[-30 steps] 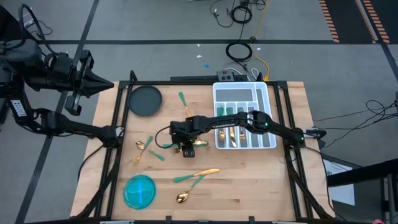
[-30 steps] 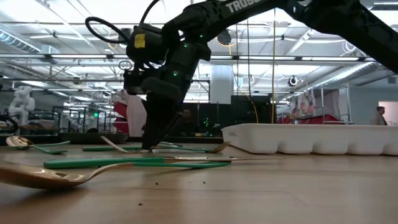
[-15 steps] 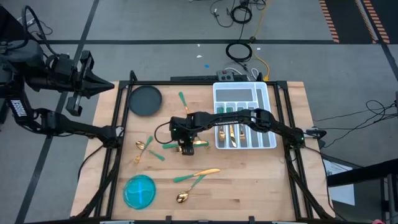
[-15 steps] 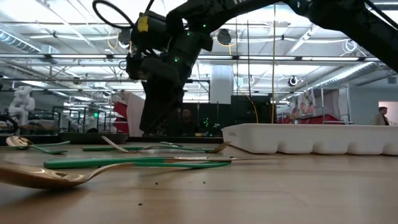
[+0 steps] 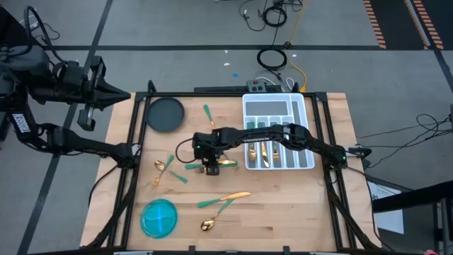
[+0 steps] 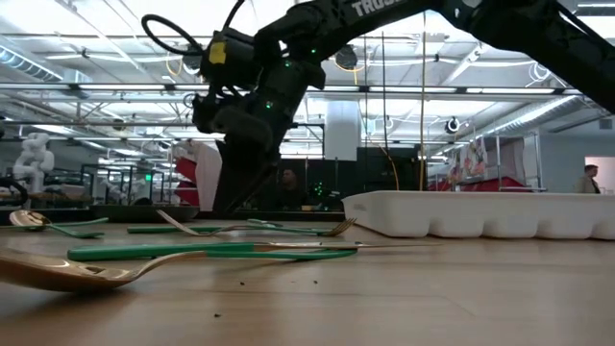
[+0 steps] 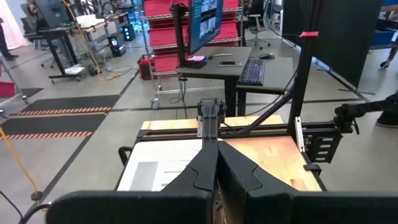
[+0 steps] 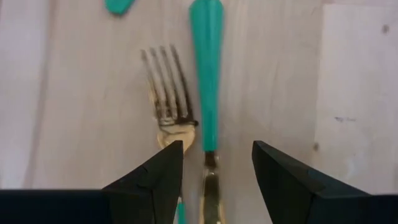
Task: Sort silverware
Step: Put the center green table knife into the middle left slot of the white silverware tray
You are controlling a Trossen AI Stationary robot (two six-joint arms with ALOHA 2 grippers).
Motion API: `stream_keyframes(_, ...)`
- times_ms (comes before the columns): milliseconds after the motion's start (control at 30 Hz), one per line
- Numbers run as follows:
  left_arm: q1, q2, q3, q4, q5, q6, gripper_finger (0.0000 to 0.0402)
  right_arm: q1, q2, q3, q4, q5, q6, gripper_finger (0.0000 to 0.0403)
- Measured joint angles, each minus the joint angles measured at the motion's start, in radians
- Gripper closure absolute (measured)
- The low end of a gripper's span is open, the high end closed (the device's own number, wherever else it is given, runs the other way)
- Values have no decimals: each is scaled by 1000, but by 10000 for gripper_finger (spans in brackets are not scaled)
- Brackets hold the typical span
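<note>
Wood tabletop — silverware scattered; right claw spread over knife; left claw pressed together off-table.

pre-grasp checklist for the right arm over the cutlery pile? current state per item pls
1. Right gripper open: ok, its fingers stand apart with nothing between them.
2. Target lined up: ok, a teal-handled knife runs into the gap between the fingers.
3. Neighbour clear: not ok, a gold fork lies right beside the knife, near one finger.
4. Height above the table: cannot tell exactly; the low view shows the fingertips close to the wood.
5. Tray has room: ok, compartments show bare white.
6. Left gripper out of the way: ok, shut and parked off the table's left edge.
</note>
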Motion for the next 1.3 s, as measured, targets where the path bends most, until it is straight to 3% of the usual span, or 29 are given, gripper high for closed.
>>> stream_keyframes(367, 0, 0, 0, 0, -1, 26, 388, -4, -6, -97, 10, 3, -1, 218)
stream_keyframes(800, 0, 0, 0, -1, -19, 24, 388, 4, -13, -104, 43, 3, -3, 218)
stream_keyframes(1300, 0, 0, 0, -15, -19, 23, 388, 11, -9, 0, 33, 9, -2, 218)
